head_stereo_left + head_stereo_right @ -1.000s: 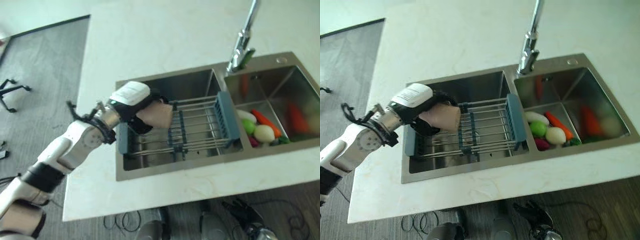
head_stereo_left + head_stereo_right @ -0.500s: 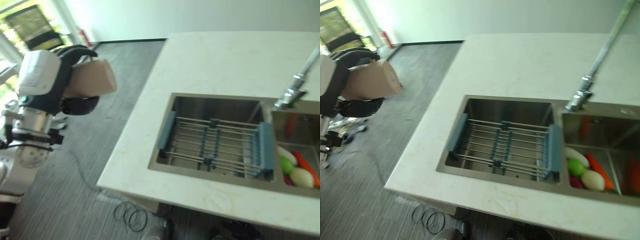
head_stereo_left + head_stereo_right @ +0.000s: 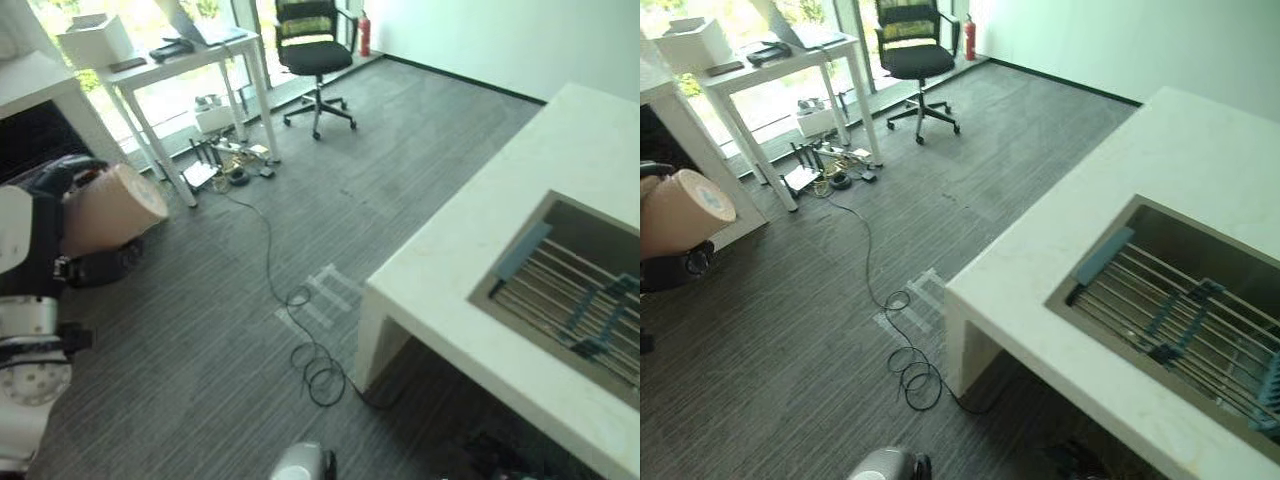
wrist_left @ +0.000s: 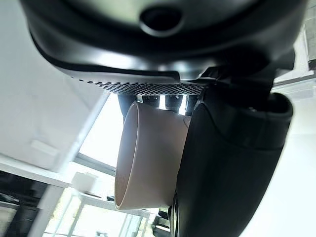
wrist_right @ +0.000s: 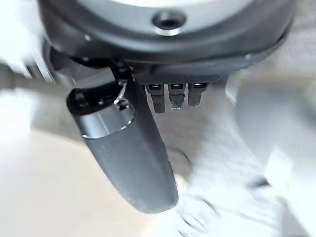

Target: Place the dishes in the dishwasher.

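Left wrist view, left hand (image 4: 232, 163) fingers curled round beige cup (image 4: 148, 158), right hand (image 5: 133, 158) fingers straight.

Black swivel office chair (image 3: 312, 40) on castors, standing on grey striped carpet floor (image 3: 240, 330) near white desk (image 3: 170, 55) by bright windows. White box (image 3: 95, 38) and dark flat items on that desk; clutter of cables and small devices (image 3: 228, 165) beneath it. Red fire extinguisher (image 3: 362, 32) against pale wall, just beyond chair. Pale strips of tape (image 3: 320, 295) on carpet. White stone counter (image 3: 1120, 190) at right, holding steel sink (image 3: 1200, 300) spanned by blue-ended wire drying rack (image 3: 1180, 310).
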